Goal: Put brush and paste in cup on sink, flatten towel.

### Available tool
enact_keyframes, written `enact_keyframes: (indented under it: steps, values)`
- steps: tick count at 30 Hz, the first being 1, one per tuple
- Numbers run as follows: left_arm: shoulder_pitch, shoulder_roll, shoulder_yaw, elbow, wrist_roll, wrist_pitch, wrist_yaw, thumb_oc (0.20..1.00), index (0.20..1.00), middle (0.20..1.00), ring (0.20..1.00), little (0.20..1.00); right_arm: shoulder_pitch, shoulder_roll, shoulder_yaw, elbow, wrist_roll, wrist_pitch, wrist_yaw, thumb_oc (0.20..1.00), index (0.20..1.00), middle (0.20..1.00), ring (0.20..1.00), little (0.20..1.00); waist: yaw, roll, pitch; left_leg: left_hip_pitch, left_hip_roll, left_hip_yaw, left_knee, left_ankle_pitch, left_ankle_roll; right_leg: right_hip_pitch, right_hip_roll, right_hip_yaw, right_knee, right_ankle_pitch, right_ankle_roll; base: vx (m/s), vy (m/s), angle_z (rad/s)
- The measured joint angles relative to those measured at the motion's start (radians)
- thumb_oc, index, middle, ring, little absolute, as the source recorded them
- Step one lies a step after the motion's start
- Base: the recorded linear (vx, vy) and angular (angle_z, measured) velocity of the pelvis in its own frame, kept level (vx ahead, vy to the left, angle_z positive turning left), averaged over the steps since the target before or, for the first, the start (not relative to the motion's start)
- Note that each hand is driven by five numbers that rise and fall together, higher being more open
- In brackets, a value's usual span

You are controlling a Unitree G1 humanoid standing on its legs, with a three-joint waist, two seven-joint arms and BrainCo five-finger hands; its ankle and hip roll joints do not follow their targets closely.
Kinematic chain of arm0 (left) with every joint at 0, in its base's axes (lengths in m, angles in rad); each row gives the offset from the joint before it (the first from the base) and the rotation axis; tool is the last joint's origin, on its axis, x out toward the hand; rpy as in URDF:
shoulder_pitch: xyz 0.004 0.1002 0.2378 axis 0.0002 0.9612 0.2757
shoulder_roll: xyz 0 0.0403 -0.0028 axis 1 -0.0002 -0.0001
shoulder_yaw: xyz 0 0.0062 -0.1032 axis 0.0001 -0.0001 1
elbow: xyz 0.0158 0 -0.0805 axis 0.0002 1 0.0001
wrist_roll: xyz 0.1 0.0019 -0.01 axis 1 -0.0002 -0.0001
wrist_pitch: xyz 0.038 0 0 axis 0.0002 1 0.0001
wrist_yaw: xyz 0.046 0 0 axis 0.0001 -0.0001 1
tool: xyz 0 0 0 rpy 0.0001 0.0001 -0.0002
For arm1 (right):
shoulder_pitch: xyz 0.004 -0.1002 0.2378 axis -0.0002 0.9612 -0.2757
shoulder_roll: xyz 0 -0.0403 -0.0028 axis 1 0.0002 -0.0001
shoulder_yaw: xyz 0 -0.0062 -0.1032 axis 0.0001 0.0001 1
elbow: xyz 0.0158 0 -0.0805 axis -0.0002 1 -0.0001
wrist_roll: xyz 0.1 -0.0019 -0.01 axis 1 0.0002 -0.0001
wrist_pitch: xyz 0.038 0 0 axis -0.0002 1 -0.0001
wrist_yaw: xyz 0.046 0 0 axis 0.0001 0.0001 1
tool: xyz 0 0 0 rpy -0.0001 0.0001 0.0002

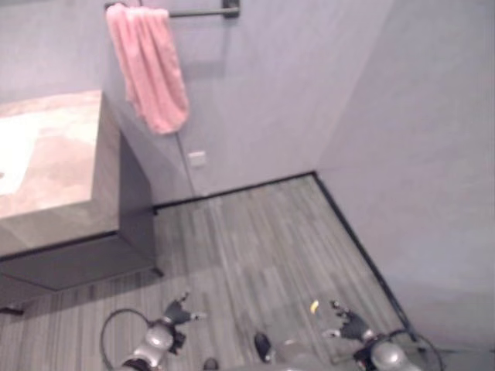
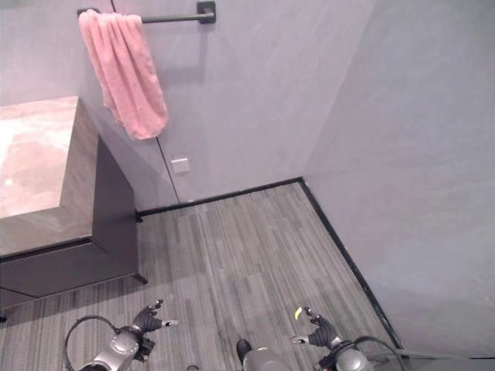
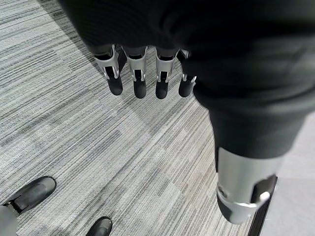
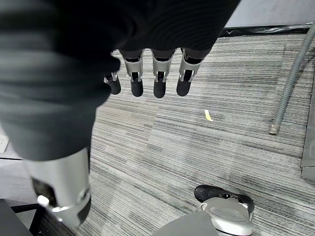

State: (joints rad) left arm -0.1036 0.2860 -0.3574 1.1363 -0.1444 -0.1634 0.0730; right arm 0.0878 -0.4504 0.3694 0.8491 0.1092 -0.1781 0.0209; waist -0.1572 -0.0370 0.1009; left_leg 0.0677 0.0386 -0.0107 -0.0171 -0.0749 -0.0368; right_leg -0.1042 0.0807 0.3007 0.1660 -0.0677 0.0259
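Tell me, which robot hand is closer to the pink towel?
Left. The left hand hangs low over the floor, roughly below the pink towel on its bar. The right hand hangs just as low, but farther off toward the corner wall.

I see one pink towel [image 2: 124, 73]. It hangs on one dark towel bar [image 2: 174, 16]. There is one counter [image 2: 46, 174] with a stone top. On the wall there is one small white socket [image 2: 180, 165]. One tiny yellow scrap [image 4: 208, 115] lies on the floor [image 2: 247, 247]. There are two robot hands: one left robot hand [image 2: 148, 318] and one right robot hand [image 2: 319, 331].
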Motion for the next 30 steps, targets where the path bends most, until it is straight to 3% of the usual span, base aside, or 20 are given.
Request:
enact_keyframes:
  steps: [3, 8, 18, 23, 30]
  values:
    - [0.004, -0.035, 0.031, 0.055, -0.078, 0.027, -0.023, 1.000, 1.000, 1.000, 1.000, 1.000, -0.036, 0.031, -0.053, 0.144, 0.050, 0.017, -0.003, 1.000, 1.000, 1.000, 1.000, 1.000, 0.001, 0.009, -0.005, 0.003, 0.003, 0.004, -0.016, 0.006, 0.006, 0.002, -0.001, 0.003, -0.024, 0.009, 0.000, 0.04, -0.012, -0.02]
    - [0.038, -0.059, 0.045, 0.054, -0.105, 0.042, -0.036, 1.000, 1.000, 1.000, 1.000, 1.000, -0.004, 0.039, -0.055, 0.172, 0.051, 0.025, -0.001, 1.000, 1.000, 1.000, 1.000, 1.000, 0.001, 0.019, -0.004, 0.026, 0.011, -0.002, -0.043, 0.018, 0.001, 0.057, -0.011, -0.015, -0.110, 0.045, -0.005, 0.01, 0.008, 0.08]
    - [0.044, -0.066, 0.063, 0.041, -0.124, 0.041, -0.034, 1.000, 1.000, 1.000, 1.000, 1.000, -0.028, 0.058, -0.054, 0.169, 0.059, 0.029, 0.000, 1.000, 1.000, 1.000, 1.000, 1.000, 0.009, 0.033, -0.012, 0.045, 0.003, -0.002, -0.069, 0.026, 0.010, 0.095, -0.027, -0.017, -0.167, 0.070, 0.000, 0.01, 0.076, 0.01]
    - [0.047, -0.043, 0.081, 0.022, -0.134, 0.034, -0.014, 1.000, 1.000, 1.000, 1.000, 1.000, -0.038, 0.065, -0.097, 0.192, 0.115, 0.029, 0.000, 1.000, 1.000, 1.000, 1.000, 1.000, 0.045, 0.021, -0.005, 0.047, -0.014, 0.005, -0.066, 0.026, 0.018, 0.091, -0.041, -0.013, -0.156, 0.070, 0.006, 0.01, 0.155, -0.04]
    - [0.058, -0.023, 0.137, -0.002, -0.144, 0.018, 0.013, 1.000, 1.000, 1.000, 1.000, 1.000, -0.077, 0.088, -0.132, 0.230, 0.174, 0.029, 0.000, 1.000, 1.000, 1.000, 1.000, 1.000, 0.063, 0.003, 0.014, 0.055, -0.042, 0.012, -0.058, 0.017, 0.046, 0.085, -0.061, -0.015, -0.109, 0.052, 0.033, 0.02, 0.167, -0.02]
